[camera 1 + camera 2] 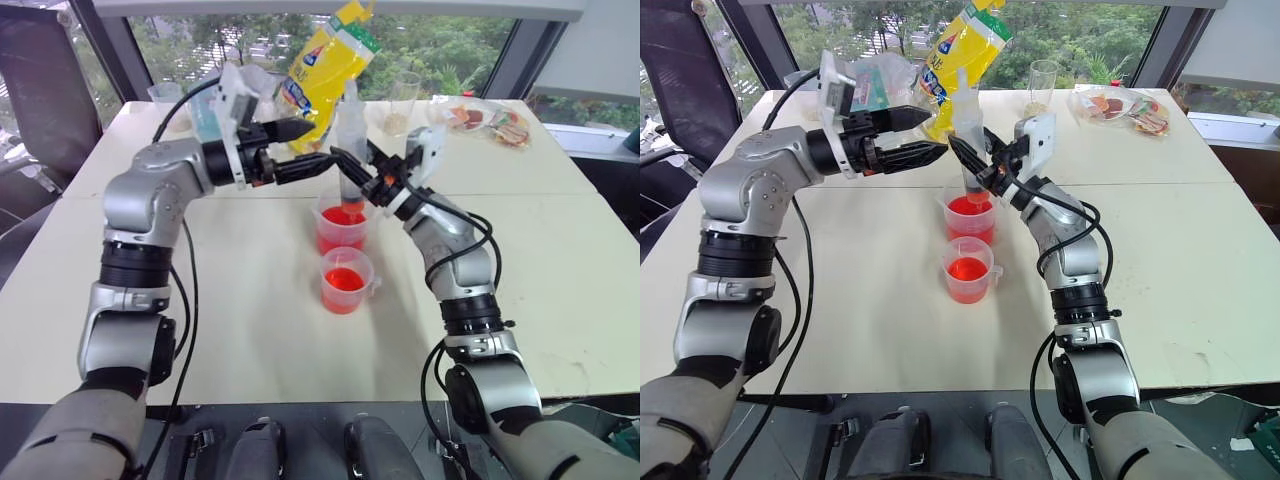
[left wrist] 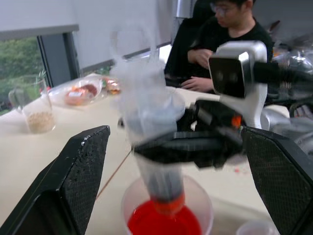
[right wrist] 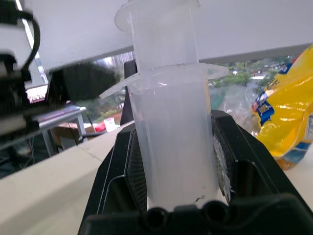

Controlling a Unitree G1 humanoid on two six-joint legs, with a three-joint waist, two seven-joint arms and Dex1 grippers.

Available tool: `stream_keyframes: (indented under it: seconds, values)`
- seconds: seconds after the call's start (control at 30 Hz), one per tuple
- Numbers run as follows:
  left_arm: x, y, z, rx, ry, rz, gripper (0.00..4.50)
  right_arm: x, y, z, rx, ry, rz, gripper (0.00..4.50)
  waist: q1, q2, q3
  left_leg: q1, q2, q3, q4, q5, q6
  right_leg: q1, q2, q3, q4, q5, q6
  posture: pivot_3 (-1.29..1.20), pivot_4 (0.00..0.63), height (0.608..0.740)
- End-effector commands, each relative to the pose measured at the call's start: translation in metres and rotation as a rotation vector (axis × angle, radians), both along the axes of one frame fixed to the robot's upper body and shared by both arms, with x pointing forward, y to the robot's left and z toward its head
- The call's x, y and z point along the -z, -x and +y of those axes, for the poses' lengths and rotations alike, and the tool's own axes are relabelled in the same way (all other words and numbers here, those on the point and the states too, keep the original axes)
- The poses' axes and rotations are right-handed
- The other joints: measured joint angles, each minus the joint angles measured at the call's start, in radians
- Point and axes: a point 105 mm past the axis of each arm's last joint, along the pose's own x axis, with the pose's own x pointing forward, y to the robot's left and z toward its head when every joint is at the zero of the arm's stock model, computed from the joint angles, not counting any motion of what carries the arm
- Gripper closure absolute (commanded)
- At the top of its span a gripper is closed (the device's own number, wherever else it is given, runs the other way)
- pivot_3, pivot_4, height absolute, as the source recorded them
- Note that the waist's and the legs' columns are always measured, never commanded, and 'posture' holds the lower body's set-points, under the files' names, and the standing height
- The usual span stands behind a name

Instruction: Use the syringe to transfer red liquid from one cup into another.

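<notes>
One syringe (image 1: 350,150) upright in right gripper (image 1: 358,178), left gripper (image 1: 318,148) beside, spread.

This is looking like an office or a lab room. A wide pale table (image 1: 560,300) is standing before big windows (image 1: 440,50) showing green trees, a person (image 2: 230,44) is sitting at the right side, and snack packets (image 1: 1120,108) are lying far right.

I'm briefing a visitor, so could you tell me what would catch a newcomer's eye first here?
Probably the syringe, held upright by the right gripper with its tip in the red liquid of the taller cup at mid-table. The left gripper stands open beside it. A shorter cup of red liquid sits nearer the robot, and a yellow bag stands behind.
</notes>
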Motion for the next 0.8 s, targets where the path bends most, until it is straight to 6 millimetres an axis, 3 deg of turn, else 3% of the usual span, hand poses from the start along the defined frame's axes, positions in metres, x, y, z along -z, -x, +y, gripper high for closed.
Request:
stream_keyframes:
  seconds: [0.03,0.17,0.3,0.6,0.8]
  values:
    - [-0.021,0.007,0.017,-0.033,0.029,-0.066,0.12,-0.061,0.031,-0.002,-0.086,-0.068,-0.145,3.09,0.0,0.0,0.0,0.0,0.0,0.0,0.0,0.0,0.0,0.0,0.0,0.0,0.0,0.0,0.0,0.0,0.15,0.74]
    - [-0.023,0.008,0.024,-0.052,0.026,-0.066,0.12,-0.073,0.061,0.0,-0.211,-0.082,-0.118,3.09,0.002,0.0,0.0,-0.001,0.0,0.0,0.0,0.0,0.0,-0.001,0.0,0.0,0.0,0.0,0.0,0.0,0.15,0.74]
    - [-0.021,0.011,0.026,-0.052,0.013,-0.064,0.12,-0.058,0.087,0.006,-0.304,-0.036,-0.064,3.09,0.005,0.0,0.0,-0.001,0.0,-0.001,0.0,0.0,0.001,0.0,-0.001,0.0,-0.001,0.0,0.0,0.0,0.15,0.74]
    - [-0.019,0.019,0.016,0.006,-0.005,-0.042,0.12,0.006,0.085,0.008,-0.236,0.035,0.045,3.09,0.001,0.0,0.0,-0.001,0.0,-0.001,0.0,0.0,0.001,0.0,0.0,0.0,-0.001,0.0,0.0,0.0,0.15,0.74]
    - [-0.023,0.024,0.006,0.056,0.015,-0.037,0.12,0.019,0.088,0.011,-0.23,0.058,0.054,3.09,0.003,0.0,0.0,-0.001,0.0,-0.001,0.0,0.0,0.001,0.0,0.001,0.0,-0.001,0.0,0.0,0.0,0.15,0.74]
